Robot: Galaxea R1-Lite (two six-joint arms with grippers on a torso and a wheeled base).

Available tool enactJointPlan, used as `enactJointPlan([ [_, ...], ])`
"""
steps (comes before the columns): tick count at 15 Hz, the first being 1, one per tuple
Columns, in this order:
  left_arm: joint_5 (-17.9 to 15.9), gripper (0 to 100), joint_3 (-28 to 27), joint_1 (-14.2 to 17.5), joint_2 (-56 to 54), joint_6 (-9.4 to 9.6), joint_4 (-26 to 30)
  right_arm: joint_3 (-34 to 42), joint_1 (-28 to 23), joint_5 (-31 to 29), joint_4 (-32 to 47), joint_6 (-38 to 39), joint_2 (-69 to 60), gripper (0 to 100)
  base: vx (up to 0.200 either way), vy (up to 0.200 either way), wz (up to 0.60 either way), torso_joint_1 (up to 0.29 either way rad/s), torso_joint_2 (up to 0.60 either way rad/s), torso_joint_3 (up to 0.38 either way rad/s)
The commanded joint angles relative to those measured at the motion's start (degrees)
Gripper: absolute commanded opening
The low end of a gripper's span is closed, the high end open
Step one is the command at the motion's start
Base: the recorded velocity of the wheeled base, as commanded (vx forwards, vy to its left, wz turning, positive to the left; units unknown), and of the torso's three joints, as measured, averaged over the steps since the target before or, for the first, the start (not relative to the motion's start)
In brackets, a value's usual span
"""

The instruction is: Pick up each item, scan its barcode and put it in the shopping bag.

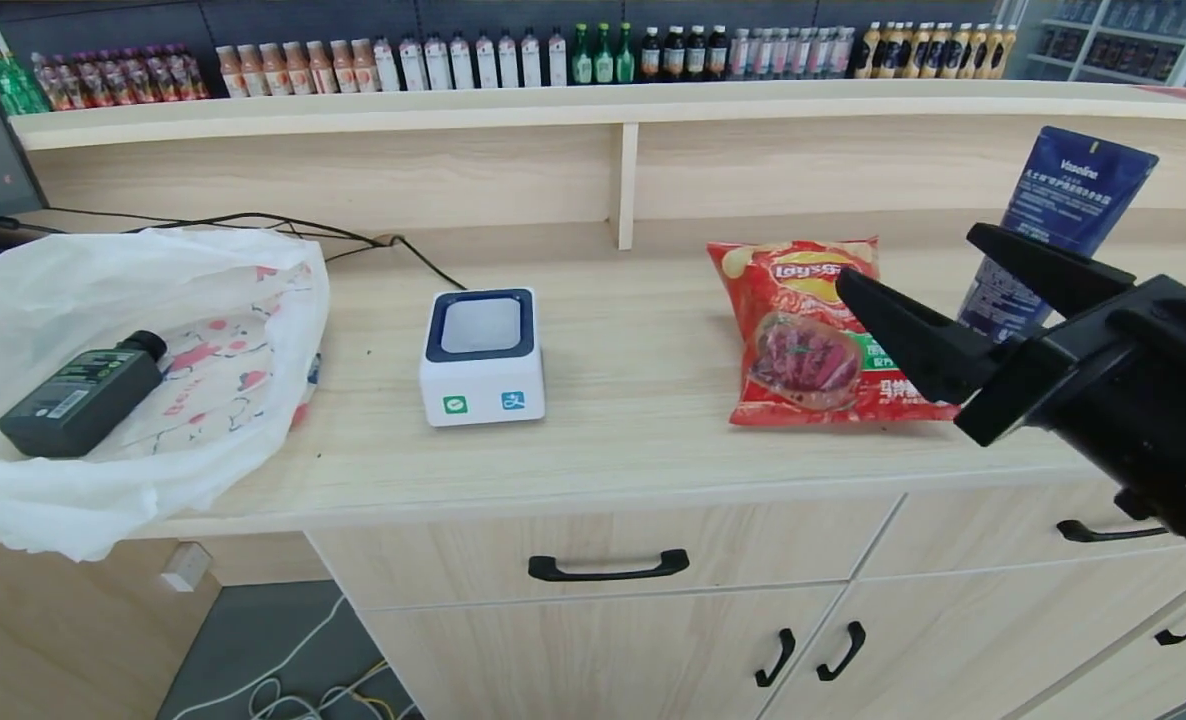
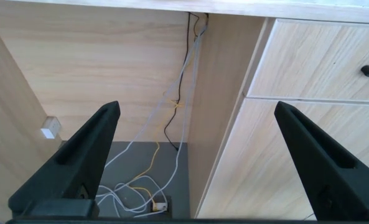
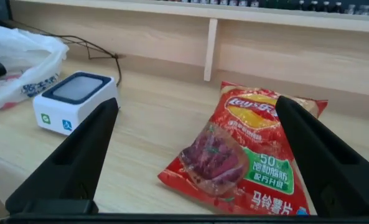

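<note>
1. Right gripper (image 1: 908, 258): jaws spread wide, nothing between them. It hung above the right part of the counter (image 1: 633, 420), at the right edge of the chips bag (image 1: 803, 340); no contact could be seen
2. Chips bag: red, lay flat on the counter, face up, well to the right of the scanner (image 1: 481, 355)
3. Blue tube (image 1: 1078, 195): stood on end at the counter's far right, behind the right gripper, partly hidden by it
4. Scanner: white box with a dark-framed window on top, mid-counter, between the shopping bag (image 1: 13, 280) and the chips bag, touching neither
5. Shopping bag: white plastic, mouth open, slumped on the counter's left end and hanging over the front edge. A dark bottle (image 1: 78, 395) lay on its side inside
6. Left gripper (image 2: 196, 109): jaws released, empty, held low below counter level, facing the cabinet side (image 2: 234, 124) and loose cables (image 2: 140, 186) on the floor
7. A black cable (image 1: 253, 220) ran along the counter's back behind the shopping bag
</note>
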Motion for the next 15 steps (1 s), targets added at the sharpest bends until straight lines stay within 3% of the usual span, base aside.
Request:
enactJointPlan([
  [1, 0.0, 100, 0.0, -0.1, 0.0, -0.02, 0.1, -2.4, 1.0, 0.6, 4.7, 0.1, -2.5, 100, 0.0, 0.0, 0.0, 0.0, 0.0, 0.0],
  [6, 0.0, 100, 0.0, 0.0, 0.0, -0.02, 0.0, -4.1, -2.1, 4.0, 7.4, 4.9, -0.7, 100, 0.0, 0.0, 0.0, 0.0, 0.0, 0.0],
  [7, 0.0, 100, 0.0, 0.0, 0.0, -0.02, 0.1, -5.3, -5.1, 4.0, 9.7, 4.9, -0.8, 100, 0.0, 0.0, 0.0, 0.0, 0.0, 0.0],
  [12, 0.0, 100, 0.0, 0.0, 0.0, -0.02, 0.1, -20.7, -8.5, 4.4, 43.9, 6.2, -0.5, 100, 0.0, 0.0, 0.0, 0.0, 0.0, 0.0],
  [15, 0.0, 100, 0.0, 0.0, 0.0, -0.02, 0.1, -29.8, -9.1, 8.0, 50.6, 8.2, 3.7, 100, 0.0, 0.0, 0.0, 0.0, 0.0, 0.0],
])
